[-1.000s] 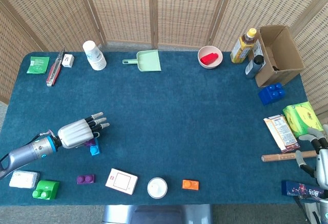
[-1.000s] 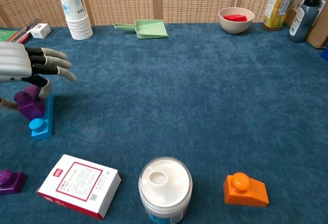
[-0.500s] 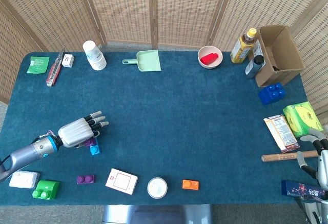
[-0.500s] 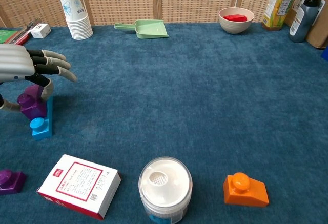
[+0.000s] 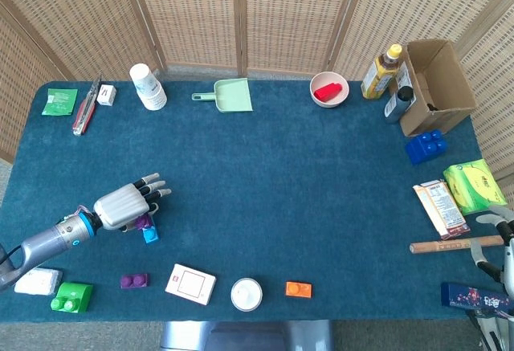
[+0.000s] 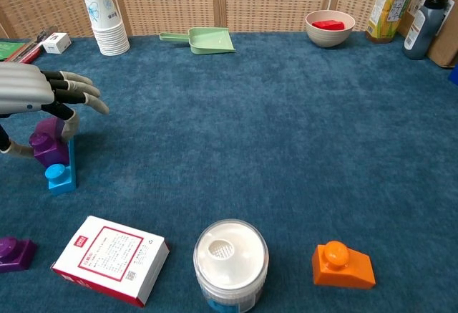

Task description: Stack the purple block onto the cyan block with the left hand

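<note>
woven screens stand behind a dark blue carpeted table (image 5: pixel 265 174). at the lower left of the head view, the left hand (image 5: pixel 124 204) pinches the purple block (image 6: pixel 50 143) between thumb and a finger, other fingers spread forward; the block sits on the rear of the cyan block (image 6: pixel 61 170), whose front stud shows. only a bit of the right hand (image 5: pixel 504 255) shows at the lower right edge; its state cannot be told.

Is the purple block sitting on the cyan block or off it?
On it: the purple block sits on the cyan block, with the left hand close above; contact unclear.
</note>
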Robot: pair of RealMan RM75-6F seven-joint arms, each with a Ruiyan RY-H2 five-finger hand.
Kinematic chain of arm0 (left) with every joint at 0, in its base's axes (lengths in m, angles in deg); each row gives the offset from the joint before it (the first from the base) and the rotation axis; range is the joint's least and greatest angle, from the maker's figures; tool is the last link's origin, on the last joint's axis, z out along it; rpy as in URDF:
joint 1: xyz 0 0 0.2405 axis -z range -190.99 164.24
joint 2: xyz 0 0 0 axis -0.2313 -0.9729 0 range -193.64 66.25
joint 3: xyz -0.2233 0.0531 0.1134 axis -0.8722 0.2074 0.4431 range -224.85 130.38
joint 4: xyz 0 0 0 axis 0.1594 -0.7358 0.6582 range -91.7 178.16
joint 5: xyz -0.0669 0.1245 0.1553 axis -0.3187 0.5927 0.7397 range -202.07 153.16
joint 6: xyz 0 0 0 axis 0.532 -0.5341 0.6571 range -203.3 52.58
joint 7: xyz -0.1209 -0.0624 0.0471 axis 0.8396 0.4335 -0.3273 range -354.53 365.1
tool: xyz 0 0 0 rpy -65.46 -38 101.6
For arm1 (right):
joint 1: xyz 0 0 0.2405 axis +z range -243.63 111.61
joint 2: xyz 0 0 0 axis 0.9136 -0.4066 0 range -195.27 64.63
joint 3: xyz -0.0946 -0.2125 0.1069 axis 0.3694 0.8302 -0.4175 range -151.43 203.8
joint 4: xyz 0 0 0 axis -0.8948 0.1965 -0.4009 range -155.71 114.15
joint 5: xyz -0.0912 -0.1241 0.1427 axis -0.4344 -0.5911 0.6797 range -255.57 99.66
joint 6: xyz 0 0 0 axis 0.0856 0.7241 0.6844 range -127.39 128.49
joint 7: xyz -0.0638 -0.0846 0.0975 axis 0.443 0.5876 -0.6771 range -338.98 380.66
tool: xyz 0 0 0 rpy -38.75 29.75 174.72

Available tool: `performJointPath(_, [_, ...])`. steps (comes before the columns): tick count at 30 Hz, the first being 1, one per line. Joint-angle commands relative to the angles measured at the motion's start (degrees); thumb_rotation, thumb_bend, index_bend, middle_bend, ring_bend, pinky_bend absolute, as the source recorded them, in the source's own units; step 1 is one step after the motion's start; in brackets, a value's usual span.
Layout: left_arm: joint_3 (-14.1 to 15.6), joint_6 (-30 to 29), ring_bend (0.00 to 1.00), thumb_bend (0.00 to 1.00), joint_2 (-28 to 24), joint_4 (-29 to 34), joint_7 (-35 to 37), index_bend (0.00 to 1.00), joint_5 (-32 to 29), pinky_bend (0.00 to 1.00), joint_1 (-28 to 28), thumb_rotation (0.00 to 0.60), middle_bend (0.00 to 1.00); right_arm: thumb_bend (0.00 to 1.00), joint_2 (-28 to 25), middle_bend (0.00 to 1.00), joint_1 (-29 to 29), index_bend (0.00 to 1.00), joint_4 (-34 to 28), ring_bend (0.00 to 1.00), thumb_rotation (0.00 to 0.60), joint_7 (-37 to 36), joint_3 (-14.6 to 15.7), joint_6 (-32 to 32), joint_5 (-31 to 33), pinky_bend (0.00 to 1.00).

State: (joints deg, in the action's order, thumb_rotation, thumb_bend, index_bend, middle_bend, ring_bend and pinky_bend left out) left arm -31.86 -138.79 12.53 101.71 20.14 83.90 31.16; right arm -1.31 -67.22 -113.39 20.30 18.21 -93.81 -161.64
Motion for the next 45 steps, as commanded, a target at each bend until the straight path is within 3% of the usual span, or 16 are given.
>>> performJointPath(1, [0.05,0.15,0.04,0.33,0.08,0.02,-0.3,0.61,-0.03,0.0,-0.1,0.6,0.14,0.34,0.05,0.28,-0.03,0.38,0.07,0.11,0.6,-0.09,-0.01,0.0,0.03,0.2])
performJointPath(5, [0.04,0.48,0.03,0.33,0.01,0.26,-0.75,0.52,-0.18,0.0,-0.14,0.6,0.12,0.34,0.06,0.29,-0.12,0.38,0.21,0.11,0.6,-0.25,-0.05,-0.08,0.08,0.2])
performJointPath(10, [-0.61,1.04,0.01,0.33,-1.17,2.29,-1.56,0.28,-1.03,0.0,0.14,0.6,0.09,0.34,-0.04,0.29,-0.25,0.38,0.3,0.11,0.6,-0.52,-0.14,-0.25,0.12,0.21])
performJointPath(14, [-0.96,0.85,0.0,0.33,-1.97,3.52,-1.95,0.2,-1.43,0.0,0.03,0.6,0.08,0.34,0.0,0.28,-0.36,0.37,0.47,0.11,0.6,-0.78,-0.17,-0.33,0.16,0.21])
performJointPath(35, [-2.02,3.69,0.0,0.33,-3.28,2.24,-3.02,0.26,-3.24,0.0,0.21,0.6,0.07,0.34,0.11,0.29,-1.09,0.37,1.43,0.11,0.6,-2.21,-0.3,-1.04,0.39,0.21])
performJointPath(45, [-2.37,5.19,0.0,0.33,-1.06,-1.03,-1.22,0.36,-4.06,0.0,0.38,0.6,0.07,0.34,0.3,0.29,-1.38,0.37,1.84,0.11,0.6,-2.46,-0.38,-1.25,0.55,0.22])
